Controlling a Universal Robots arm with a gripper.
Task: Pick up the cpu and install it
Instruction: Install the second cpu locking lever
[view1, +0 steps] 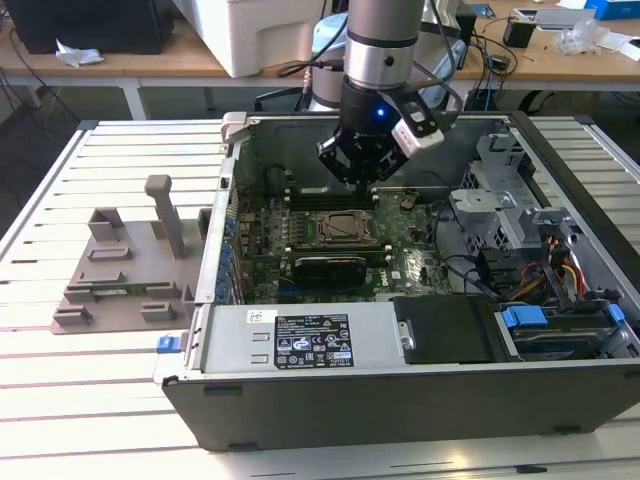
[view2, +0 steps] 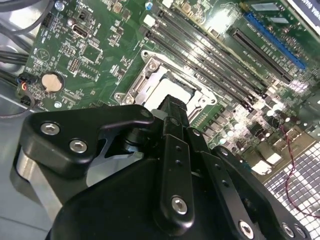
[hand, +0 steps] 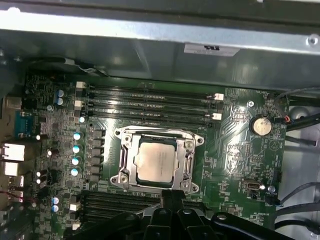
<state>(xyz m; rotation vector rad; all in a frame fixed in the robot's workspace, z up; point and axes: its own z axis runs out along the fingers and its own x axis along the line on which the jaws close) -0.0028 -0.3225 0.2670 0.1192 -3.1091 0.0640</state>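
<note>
The cpu (hand: 156, 161), a small square chip with a pale metal top, lies flat inside the metal-framed socket (hand: 123, 161) on the green motherboard (hand: 235, 160). In the second wrist view, part of the cpu (view2: 170, 88) shows past the fingers. My gripper (hand: 171, 196) hangs just above the board at the socket's edge, fingers together, with nothing between them. In the exterior view the gripper (view1: 370, 186) reaches down into the open computer case (view1: 400, 400), above the socket (view1: 345, 228).
Black memory slots (hand: 150, 102) run beside the socket, with a coin battery (hand: 260, 125) and cables (hand: 300, 125) nearby. The case holds a drive cage (view1: 505, 190) and a power supply (view1: 310, 340). A grey fixture (view1: 125, 270) stands on the slatted table at the exterior view's left.
</note>
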